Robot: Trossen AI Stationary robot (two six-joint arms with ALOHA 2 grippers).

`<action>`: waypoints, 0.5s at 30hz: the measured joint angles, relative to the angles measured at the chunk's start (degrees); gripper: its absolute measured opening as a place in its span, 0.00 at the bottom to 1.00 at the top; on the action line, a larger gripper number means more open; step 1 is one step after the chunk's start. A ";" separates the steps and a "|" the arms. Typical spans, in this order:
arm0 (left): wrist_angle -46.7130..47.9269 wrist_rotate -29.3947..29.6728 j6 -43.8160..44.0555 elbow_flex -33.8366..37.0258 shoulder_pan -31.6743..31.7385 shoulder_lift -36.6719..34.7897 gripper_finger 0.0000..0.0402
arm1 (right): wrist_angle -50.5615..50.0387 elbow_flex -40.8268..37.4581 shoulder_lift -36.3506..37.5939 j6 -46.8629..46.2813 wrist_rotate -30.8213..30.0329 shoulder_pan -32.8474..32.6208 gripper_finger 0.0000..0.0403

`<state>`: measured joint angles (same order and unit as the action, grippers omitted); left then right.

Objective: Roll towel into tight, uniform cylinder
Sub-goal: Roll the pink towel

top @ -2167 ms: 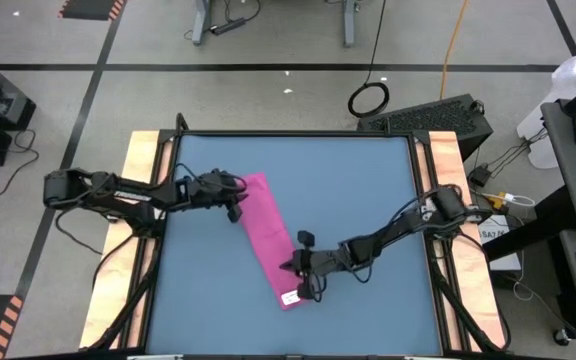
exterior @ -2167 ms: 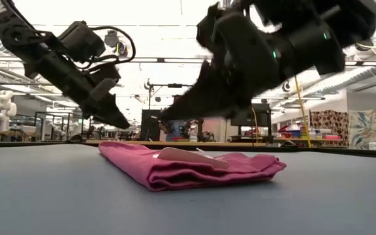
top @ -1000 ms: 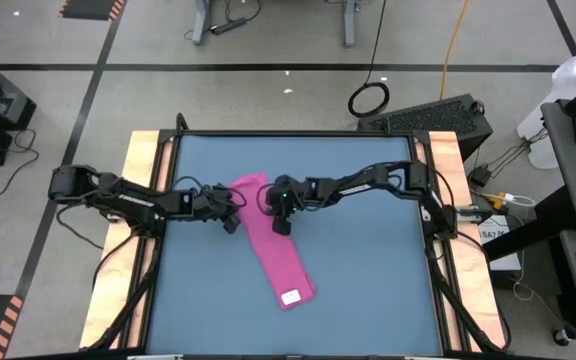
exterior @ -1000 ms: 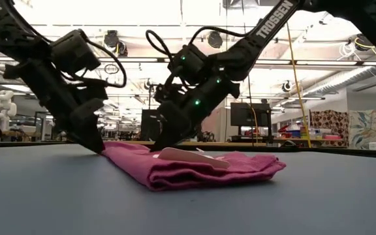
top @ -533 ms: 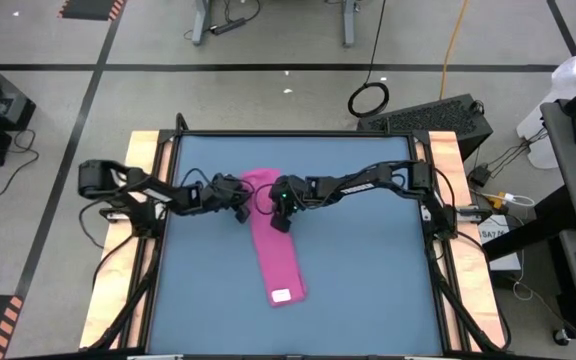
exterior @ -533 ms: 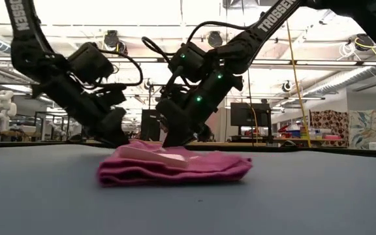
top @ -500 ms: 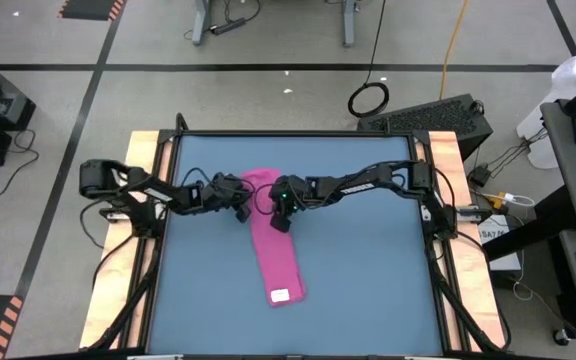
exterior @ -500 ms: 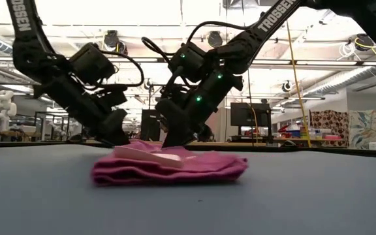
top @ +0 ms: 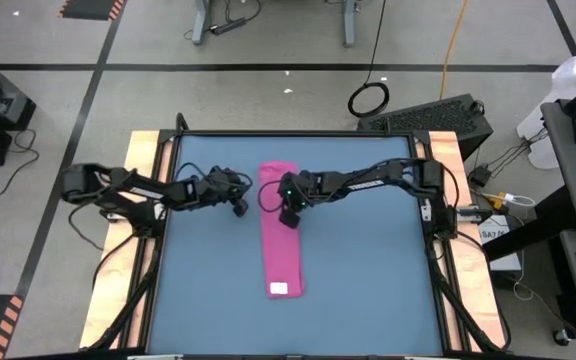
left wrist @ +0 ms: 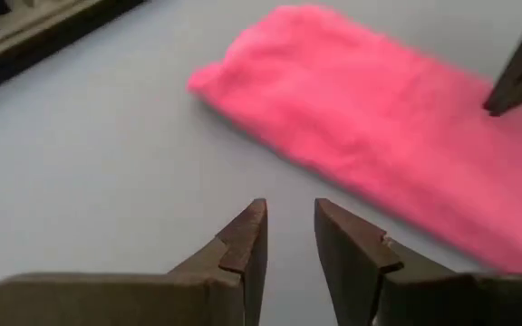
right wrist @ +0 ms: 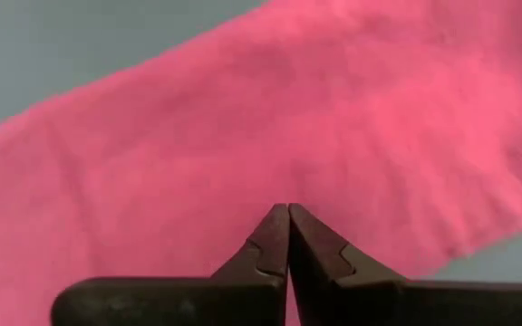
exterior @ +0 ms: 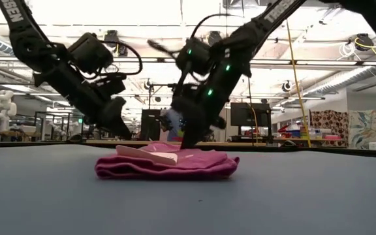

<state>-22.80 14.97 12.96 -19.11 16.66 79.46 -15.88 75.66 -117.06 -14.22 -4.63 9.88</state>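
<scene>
The magenta-pink towel (top: 281,228) lies flat on the blue table as a long folded strip running from far to near, its white tag (top: 279,289) at the near end. In the low view the towel (exterior: 167,164) shows end-on as a low folded stack. My left gripper (top: 238,206) hovers just left of the strip's far half, slightly open with nothing between its fingers (left wrist: 246,243). My right gripper (top: 290,216) is shut, with its tips on the towel's far half near the right long edge. My right gripper sets its shut fingertips (right wrist: 287,217) on the towel's top face (right wrist: 243,154), in the far half beside the right long edge. The fingers come down slanting from the table's far right. The towel stays flat on the table under them.
Wooden rails (top: 146,160) run along the table's left and right sides. Bare blue tabletop (top: 368,270) lies open to the right of and in front of the strip. Beyond the table's far edge, cables and a black box lie on the floor.
The towel has swung from slanted to straight: its tagged near end slid toward the table's left, and its far end shifted right and toward the far edge. My right gripper stayed shut on it and moved toward the table's far edge. My left gripper now stands apart from the towel's left edge.
</scene>
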 joint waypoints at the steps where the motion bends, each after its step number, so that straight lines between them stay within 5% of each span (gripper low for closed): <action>1: 0.18 -0.53 0.19 0.00 -0.19 -0.70 0.25 | -1.24 0.00 1.06 0.20 0.03 0.05 0.00; 7: 0.87 -2.44 1.78 0.02 -2.41 -3.44 0.25 | 0.88 0.20 3.28 4.16 -4.47 3.16 0.00; 15: 2.32 -2.42 3.23 -0.02 -3.66 -3.45 0.25 | 0.81 0.20 0.73 5.51 -1.27 7.43 0.00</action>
<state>-20.48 12.56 16.19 -19.14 13.00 76.01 -15.07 75.85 -116.33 -8.71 -5.90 17.31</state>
